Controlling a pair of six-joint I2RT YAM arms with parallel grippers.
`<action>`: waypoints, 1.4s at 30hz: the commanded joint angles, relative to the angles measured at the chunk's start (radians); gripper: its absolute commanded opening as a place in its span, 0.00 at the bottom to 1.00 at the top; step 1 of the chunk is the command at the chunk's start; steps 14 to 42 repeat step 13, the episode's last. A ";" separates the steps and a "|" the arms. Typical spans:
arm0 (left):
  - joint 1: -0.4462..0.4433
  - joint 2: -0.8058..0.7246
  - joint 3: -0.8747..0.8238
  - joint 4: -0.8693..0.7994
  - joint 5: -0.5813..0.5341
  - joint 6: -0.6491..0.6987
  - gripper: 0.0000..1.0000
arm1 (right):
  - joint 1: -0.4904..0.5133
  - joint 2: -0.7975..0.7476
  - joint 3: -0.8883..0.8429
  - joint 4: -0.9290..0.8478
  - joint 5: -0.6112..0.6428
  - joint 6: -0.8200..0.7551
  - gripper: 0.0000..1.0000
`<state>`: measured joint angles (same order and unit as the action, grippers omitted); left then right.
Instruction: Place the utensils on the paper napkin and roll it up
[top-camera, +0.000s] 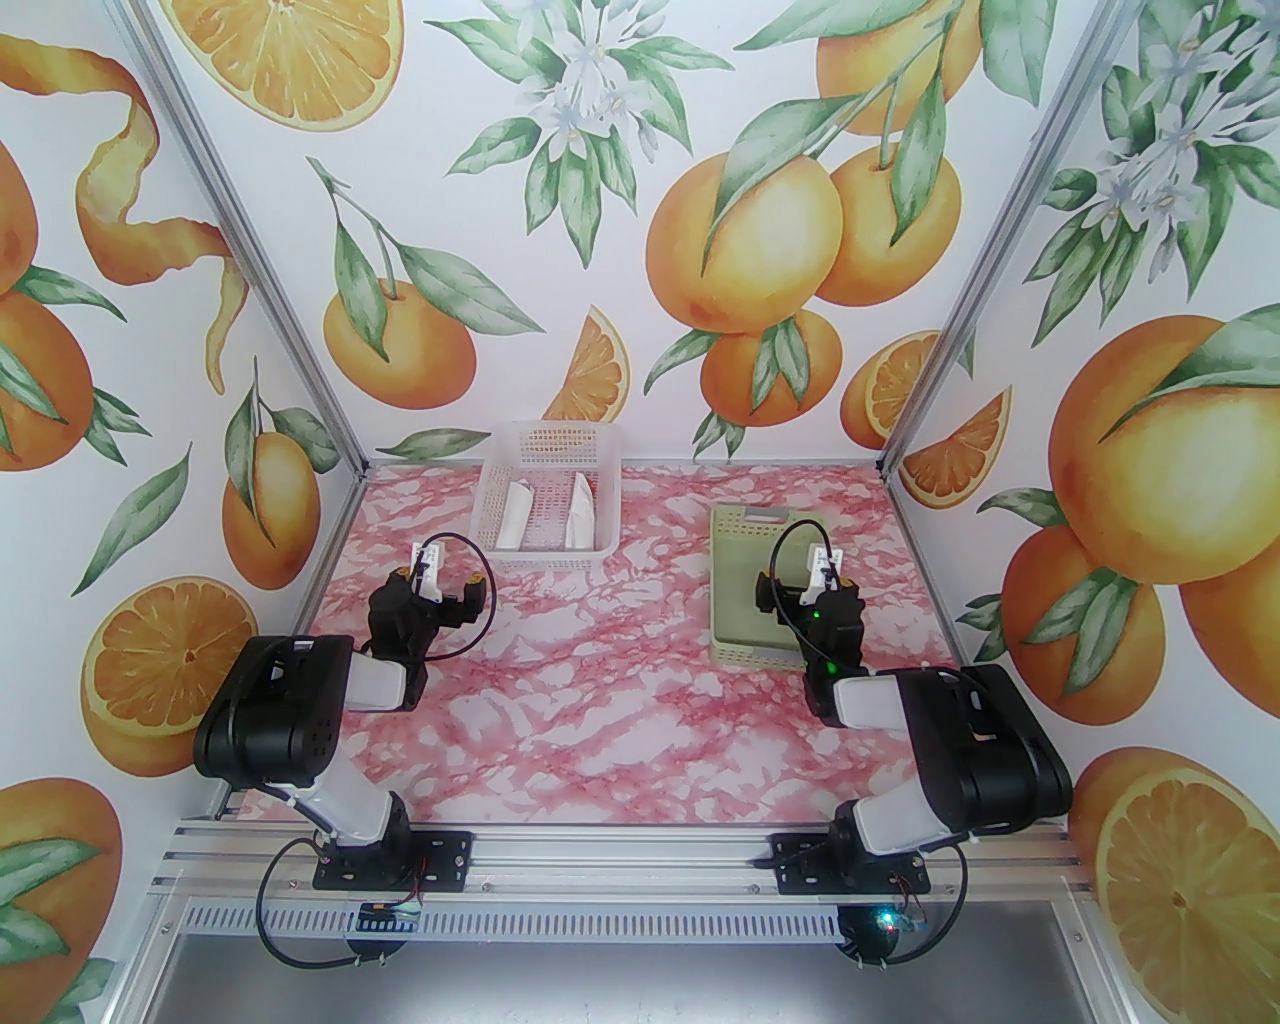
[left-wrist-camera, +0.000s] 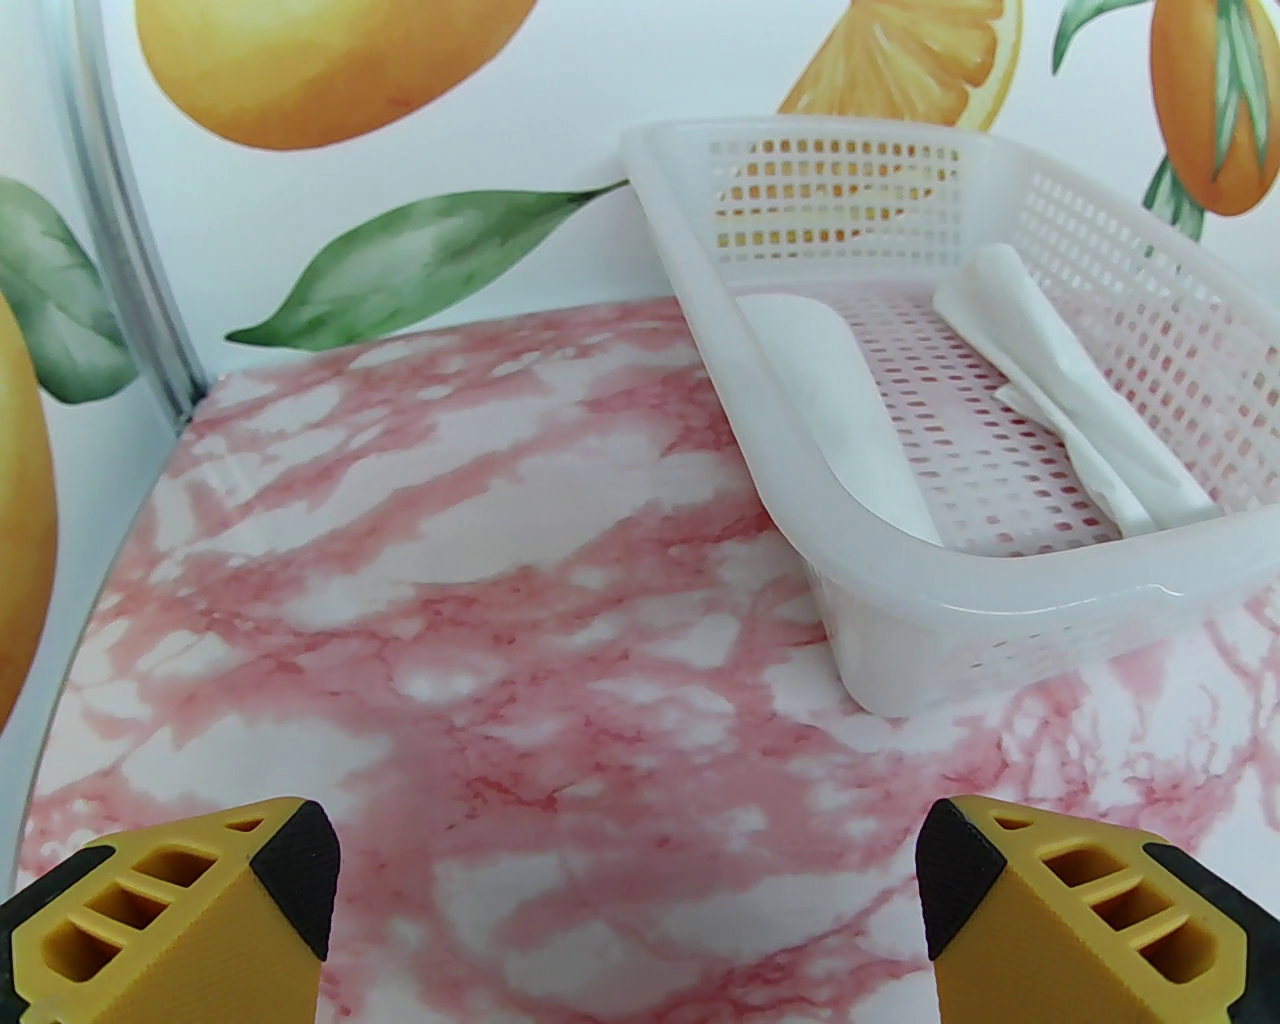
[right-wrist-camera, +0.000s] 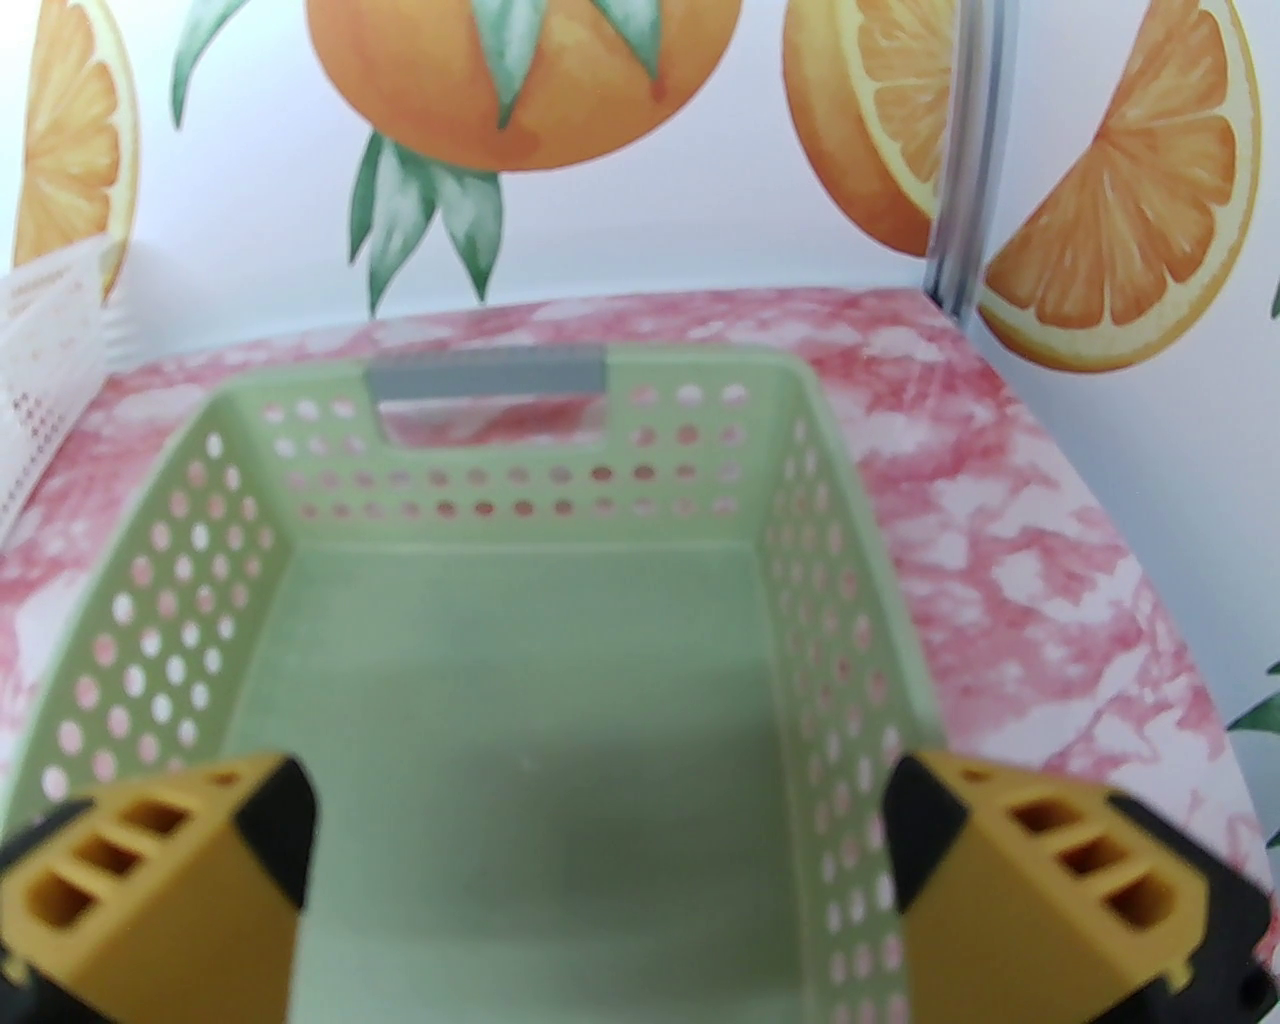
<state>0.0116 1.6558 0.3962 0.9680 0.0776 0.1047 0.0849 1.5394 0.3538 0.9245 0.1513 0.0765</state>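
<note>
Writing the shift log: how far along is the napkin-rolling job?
Apparently done: a wide paper roll and a slim paper roll lie in the white basket. In hand: nothing; the left gripper and right gripper hang open. Left: nothing evident.

The top camera looks down from behind over the desk (top-camera: 600, 720). The left wrist camera sits near the white basket (left-wrist-camera: 1000, 600), the right wrist camera just above the green basket (right-wrist-camera: 520, 650).

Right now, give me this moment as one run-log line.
left jaws: open, empty, near white basket | right jaws: open, empty, above green basket | white basket: two white paper rolls inside
</note>
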 joint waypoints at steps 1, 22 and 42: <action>-0.004 -0.007 0.026 0.009 -0.001 0.004 1.00 | 0.005 0.015 0.019 0.013 0.019 -0.014 1.00; -0.006 -0.007 0.026 0.008 -0.002 0.005 1.00 | 0.017 0.014 0.019 0.016 0.043 -0.022 1.00; -0.006 -0.007 0.026 0.008 -0.002 0.005 1.00 | 0.017 0.014 0.019 0.016 0.043 -0.022 1.00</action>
